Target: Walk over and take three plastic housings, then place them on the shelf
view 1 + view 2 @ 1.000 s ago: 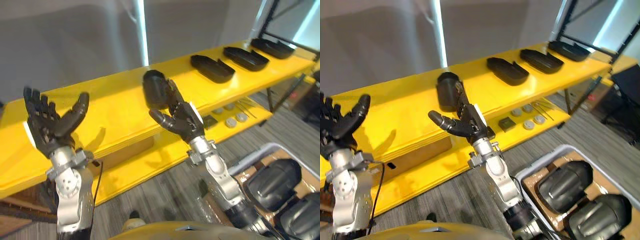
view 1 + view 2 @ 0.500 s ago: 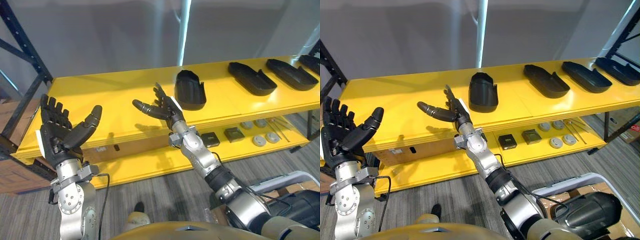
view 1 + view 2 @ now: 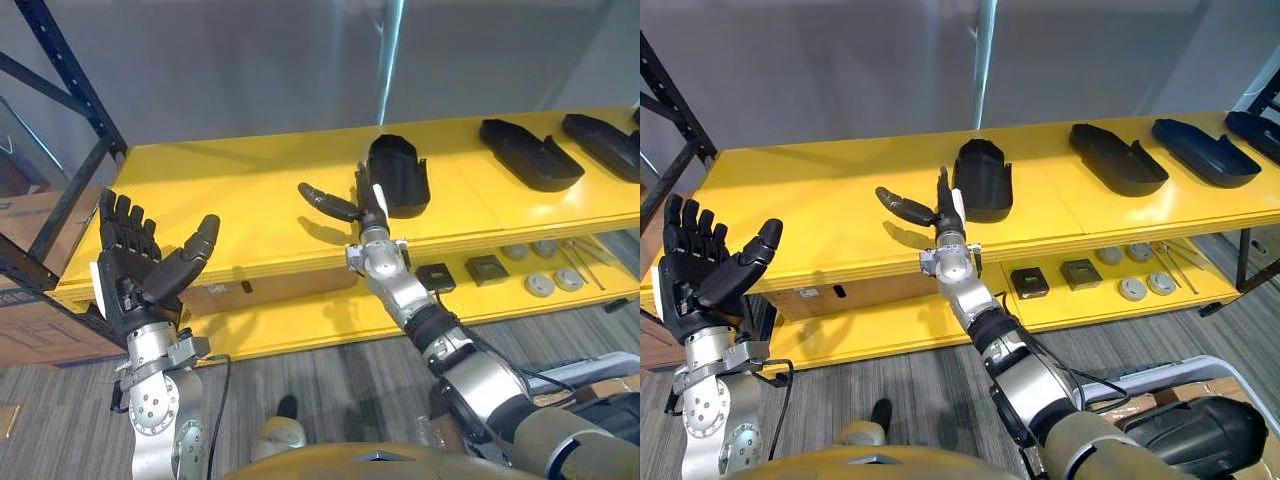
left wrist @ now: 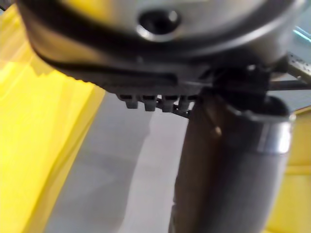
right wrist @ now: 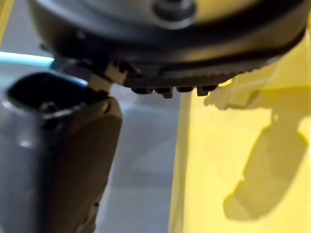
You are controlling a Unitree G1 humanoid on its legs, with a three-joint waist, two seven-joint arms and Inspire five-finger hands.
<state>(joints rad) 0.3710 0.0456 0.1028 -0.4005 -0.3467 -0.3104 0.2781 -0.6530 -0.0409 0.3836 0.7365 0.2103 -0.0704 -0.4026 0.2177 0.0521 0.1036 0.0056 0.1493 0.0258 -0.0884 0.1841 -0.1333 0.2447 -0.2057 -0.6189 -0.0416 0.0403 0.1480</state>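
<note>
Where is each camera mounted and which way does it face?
Left eye view: on the head, looking down at the yellow shelf and nearest housing; left robot hand and right robot hand raised open.
Right eye view: beside it, same scene.
Left wrist view: on that wrist, past its thumb to the shelf.
Right wrist view: likewise, past its own thumb.
All four share the shelf.

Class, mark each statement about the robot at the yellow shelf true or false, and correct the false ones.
1. The right robot hand is shut on a housing. False: it is open, fingers straight, beside the nearest housing.
2. The left robot hand is open and holds nothing. True.
3. Several black housings lie on the top board. True.
4. The lower board holds no parts. False: dark squares and grey discs lie on it.
</note>
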